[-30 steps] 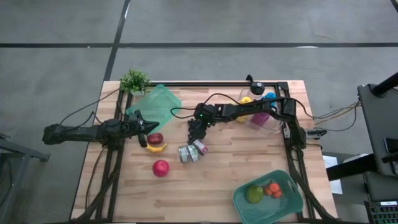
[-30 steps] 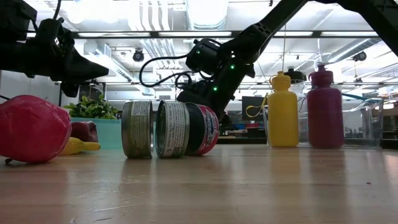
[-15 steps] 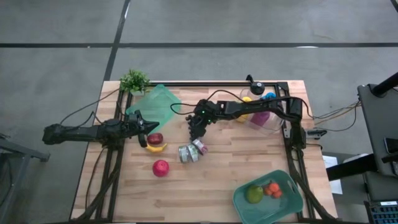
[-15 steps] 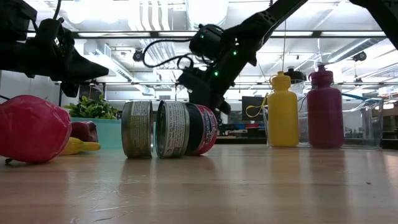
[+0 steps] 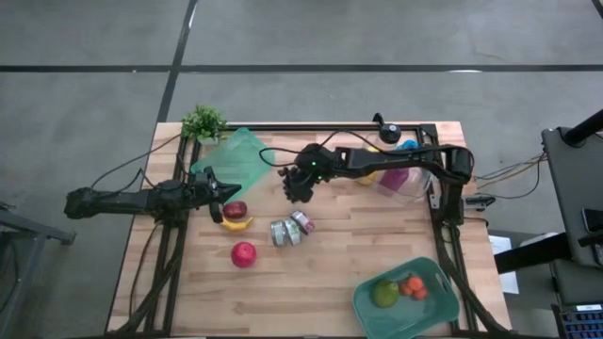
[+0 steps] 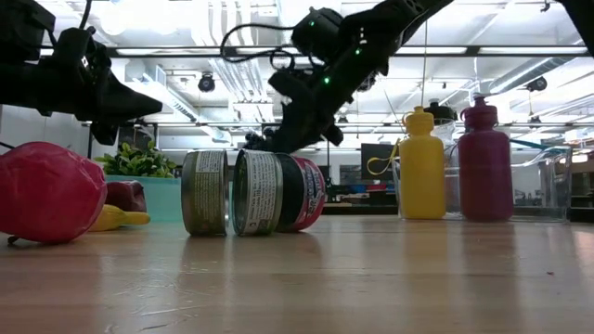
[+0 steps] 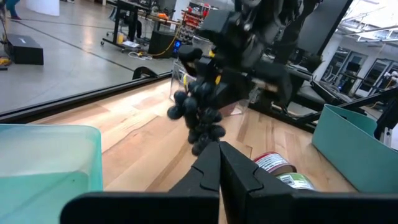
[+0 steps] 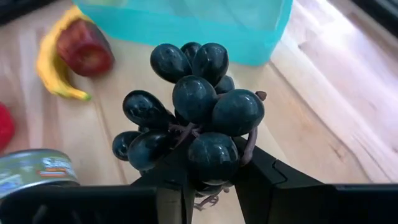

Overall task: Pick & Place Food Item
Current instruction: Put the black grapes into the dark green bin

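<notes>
The right gripper (image 5: 298, 187) is closed on a bunch of dark grapes (image 8: 196, 112), pinching it low at the stem so the cluster stands up between the two dark fingers (image 8: 264, 171); in the low view the bunch (image 6: 255, 141) hangs clear above the wooden surface (image 5: 330, 273), over the cans. Seen from above, the grapes (image 5: 294, 191) sit near the middle of the surface, just beside the translucent teal bin (image 5: 236, 158) at the back left and apart from the three cans (image 5: 287, 229) lying on their sides below them. The left gripper (image 5: 220, 193) is fully closed and holds nothing, hovering well above the surface at the left side, next to a dark red apple (image 5: 236, 210) and a banana (image 5: 236, 224) that touch each other. A red fruit (image 5: 243, 254) lies nearer the front edge, well apart from the bin. At the front right corner stands a second teal bin (image 5: 443, 287) holding a green fruit (image 5: 384, 294) and some small orange-red pieces (image 5: 412, 287). At the back right a clear container (image 5: 415, 188) holds a yellow bottle (image 6: 422, 162) and a magenta bottle (image 6: 480, 160), both upright. A small green plant (image 5: 203, 121) stands at the back left corner. From the left wrist view the grapes (image 7: 199, 118) show dangling under the other arm's gripper.
</notes>
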`<action>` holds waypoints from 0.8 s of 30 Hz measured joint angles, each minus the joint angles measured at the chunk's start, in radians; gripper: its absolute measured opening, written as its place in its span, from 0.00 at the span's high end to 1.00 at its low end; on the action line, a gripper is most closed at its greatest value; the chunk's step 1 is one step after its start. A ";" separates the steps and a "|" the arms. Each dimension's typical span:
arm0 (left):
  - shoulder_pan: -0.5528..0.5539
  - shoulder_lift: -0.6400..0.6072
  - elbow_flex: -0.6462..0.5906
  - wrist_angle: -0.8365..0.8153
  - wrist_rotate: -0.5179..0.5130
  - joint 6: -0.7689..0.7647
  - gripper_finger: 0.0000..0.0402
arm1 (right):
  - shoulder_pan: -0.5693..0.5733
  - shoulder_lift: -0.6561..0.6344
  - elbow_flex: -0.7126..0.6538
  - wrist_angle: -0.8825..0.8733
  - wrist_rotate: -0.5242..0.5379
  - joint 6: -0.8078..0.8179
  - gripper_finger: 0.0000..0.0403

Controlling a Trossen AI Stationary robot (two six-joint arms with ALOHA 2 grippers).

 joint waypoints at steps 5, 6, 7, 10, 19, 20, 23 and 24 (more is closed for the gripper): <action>0.000 0.000 0.000 0.000 0.000 0.000 1.00 | 0.006 -0.040 0.000 0.000 0.000 -0.014 0.79; 0.000 0.000 0.000 0.000 0.000 0.000 1.00 | 0.008 -0.048 0.000 -0.001 0.000 -0.020 0.79; 0.000 0.000 0.000 0.000 0.000 0.000 1.00 | 0.009 -0.059 0.000 -0.001 0.000 -0.023 0.79; 0.000 0.000 0.000 0.000 0.000 0.000 1.00 | 0.016 -0.090 0.000 0.004 0.000 -0.028 0.79; 0.000 0.000 0.000 0.000 0.000 0.000 1.00 | 0.057 -0.216 -0.011 0.005 -0.001 -0.082 0.79; 0.000 0.000 0.000 0.000 0.000 0.000 1.00 | 0.064 -0.231 -0.012 0.005 -0.001 -0.087 0.79; 0.000 0.000 0.000 0.000 0.000 0.000 1.00 | 0.084 -0.284 -0.022 0.002 -0.003 -0.099 0.79; 0.000 0.000 0.000 0.000 0.000 0.000 1.00 | 0.092 -0.301 -0.025 0.002 -0.003 -0.101 0.79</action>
